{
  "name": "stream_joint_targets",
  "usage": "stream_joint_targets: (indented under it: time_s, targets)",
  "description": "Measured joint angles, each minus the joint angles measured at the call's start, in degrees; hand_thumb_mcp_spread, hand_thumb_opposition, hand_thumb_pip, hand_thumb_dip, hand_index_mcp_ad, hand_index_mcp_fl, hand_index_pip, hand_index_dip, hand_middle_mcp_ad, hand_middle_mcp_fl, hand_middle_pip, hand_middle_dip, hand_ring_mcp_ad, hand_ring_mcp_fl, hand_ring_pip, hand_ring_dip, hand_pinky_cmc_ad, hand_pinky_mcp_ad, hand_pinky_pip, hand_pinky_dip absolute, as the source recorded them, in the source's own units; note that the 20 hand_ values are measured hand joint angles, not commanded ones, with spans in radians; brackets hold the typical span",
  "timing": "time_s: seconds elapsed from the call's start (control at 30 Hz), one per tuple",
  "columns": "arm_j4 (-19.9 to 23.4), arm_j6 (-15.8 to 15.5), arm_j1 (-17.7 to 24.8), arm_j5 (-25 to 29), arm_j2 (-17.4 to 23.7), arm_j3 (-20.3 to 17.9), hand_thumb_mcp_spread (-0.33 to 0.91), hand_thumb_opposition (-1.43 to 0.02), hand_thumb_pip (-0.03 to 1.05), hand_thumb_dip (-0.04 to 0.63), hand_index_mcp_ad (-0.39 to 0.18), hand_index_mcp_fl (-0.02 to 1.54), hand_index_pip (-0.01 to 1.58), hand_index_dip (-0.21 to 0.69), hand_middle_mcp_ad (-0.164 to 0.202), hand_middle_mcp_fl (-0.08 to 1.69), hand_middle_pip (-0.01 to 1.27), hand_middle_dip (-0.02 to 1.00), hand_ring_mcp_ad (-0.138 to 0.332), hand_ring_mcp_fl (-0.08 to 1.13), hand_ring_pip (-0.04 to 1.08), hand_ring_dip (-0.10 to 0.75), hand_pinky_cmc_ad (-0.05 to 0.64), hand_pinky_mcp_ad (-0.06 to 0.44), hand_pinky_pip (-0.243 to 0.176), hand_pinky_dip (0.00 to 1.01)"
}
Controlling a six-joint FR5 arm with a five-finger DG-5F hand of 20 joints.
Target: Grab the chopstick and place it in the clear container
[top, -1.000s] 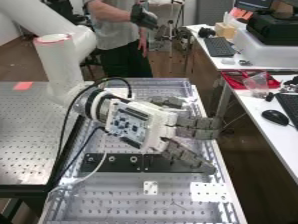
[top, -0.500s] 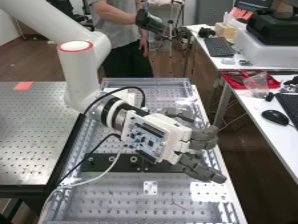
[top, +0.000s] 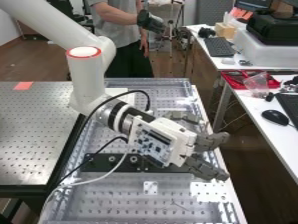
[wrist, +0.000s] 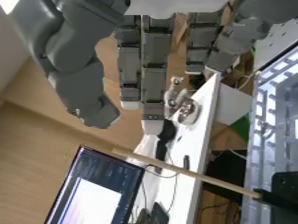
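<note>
In the high view the hand (top: 209,142) is over the right side of the perforated bench, beside the black bar, with its fingers loosely extended. Relaxed fingers and thumb of the hand (wrist: 154,65) hang down in the wrist view with nothing between them. A thin, pale wooden chopstick (wrist: 199,176) lies across that view at a slant, below the fingertips and apart from them. One end of it meets a dark piece (wrist: 281,201). Across the bench's far end in the high view is a see-through, box-like outline (top: 166,84); whether it is the clear container I cannot tell.
A black bar (top: 106,162) with round fittings crosses the bench (top: 113,200). Black and white cables hang from the arm. To the right, a white desk (top: 256,112) holds a red tray (top: 233,80), a mouse (top: 275,117) and keyboards. A monitor (wrist: 93,192) stands near the chopstick.
The hand has moved right and a little toward the near end of the bench, with its wrist turned slightly. The arm's elbow has shifted right too.
</note>
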Motion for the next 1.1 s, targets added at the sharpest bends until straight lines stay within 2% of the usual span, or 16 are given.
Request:
stream_joint_targets:
  time_s: [0.17, 0.27, 0.33, 0.4, 0.43, 0.57, 0.67, 0.73, 0.8, 0.9, 1.03, 1.1]
  targets:
    - [0.39, -0.01, 0.32, -0.20, 0.08, -0.24, 0.46, -0.77, 0.76, 0.323, -0.038, 0.18, 1.09, -0.044, -0.035, 0.57, 0.58, 0.51, 0.140, 0.16, 0.00, 0.258, 0.438, 0.131, -0.052, 0.19]
    - [0.70, -0.91, 0.61, -0.74, 0.18, -0.42, 0.46, -0.77, 0.76, 0.323, -0.040, 0.22, 1.14, -0.044, -0.037, 0.57, 0.57, 0.51, 0.140, 0.19, 0.01, 0.260, 0.438, 0.136, -0.028, 0.20]
    - [1.00, -1.27, 0.88, -1.16, 0.25, -0.58, 0.46, -0.77, 0.74, 0.323, -0.040, 0.24, 1.15, -0.044, -0.037, 0.57, 0.58, 0.53, 0.140, 0.20, 0.01, 0.272, 0.435, 0.131, -0.028, 0.18]
    - [1.17, -1.21, 1.12, -1.40, 0.27, -0.69, 0.48, -0.77, 0.74, 0.323, -0.044, 0.26, 1.19, -0.044, -0.038, 0.57, 0.58, 0.53, 0.138, 0.17, 0.01, 0.272, 0.431, 0.133, -0.037, 0.18]
    - [1.27, -1.02, 1.24, -1.42, 0.27, -0.74, 0.48, -0.77, 0.74, 0.323, -0.045, 0.28, 1.20, -0.044, -0.044, 0.58, 0.58, 0.53, 0.138, 0.15, 0.01, 0.269, 0.454, 0.133, -0.037, 0.18]
    - [1.59, -0.61, 1.57, -1.35, 0.19, -0.83, 0.47, -0.77, 0.71, 0.319, -0.052, 0.33, 1.20, -0.044, -0.045, 0.61, 0.57, 0.53, 0.138, 0.20, 0.01, 0.278, 0.456, 0.133, -0.035, 0.18]
    - [1.65, -0.16, 1.73, -0.95, -0.16, -0.79, 0.49, -0.77, 0.70, 0.319, -0.059, 0.34, 1.20, -0.044, -0.054, 0.60, 0.57, 0.53, 0.141, 0.16, 0.01, 0.278, 0.469, 0.133, -0.037, 0.18]
    - [1.53, 0.09, 1.73, -0.71, -0.32, -0.70, 0.49, -0.77, 0.70, 0.319, -0.061, 0.35, 1.21, -0.044, -0.054, 0.61, 0.58, 0.54, 0.122, 0.20, 0.00, 0.286, 0.469, 0.138, -0.024, 0.18]
    - [1.44, 0.16, 1.72, -0.48, -0.50, -0.59, 0.49, -0.77, 0.70, 0.316, -0.061, 0.34, 1.21, -0.044, -0.052, 0.60, 0.57, 0.54, 0.126, 0.21, 0.01, 0.283, 0.469, 0.134, -0.024, 0.18]
    - [1.19, 0.31, 1.69, 0.07, -0.71, -0.45, 0.49, -0.77, 0.70, 0.318, -0.058, 0.30, 1.21, -0.044, -0.058, 0.61, 0.57, 0.54, 0.129, 0.16, 0.00, 0.283, 0.471, 0.126, -0.028, 0.18]
    - [1.08, 0.92, 1.71, 0.22, -1.01, -0.40, 0.49, -0.77, 0.70, 0.318, -0.058, 0.31, 1.21, -0.052, -0.056, 0.61, 0.58, 0.54, 0.117, 0.23, 0.01, 0.290, 0.476, 0.136, -0.014, 0.18]
    - [1.10, 1.02, 1.79, 0.13, -1.10, -0.34, 0.49, -0.77, 0.70, 0.307, -0.058, 0.31, 1.20, -0.059, -0.056, 0.61, 0.58, 0.54, 0.103, 0.24, 0.02, 0.293, 0.476, 0.136, -0.021, 0.18]
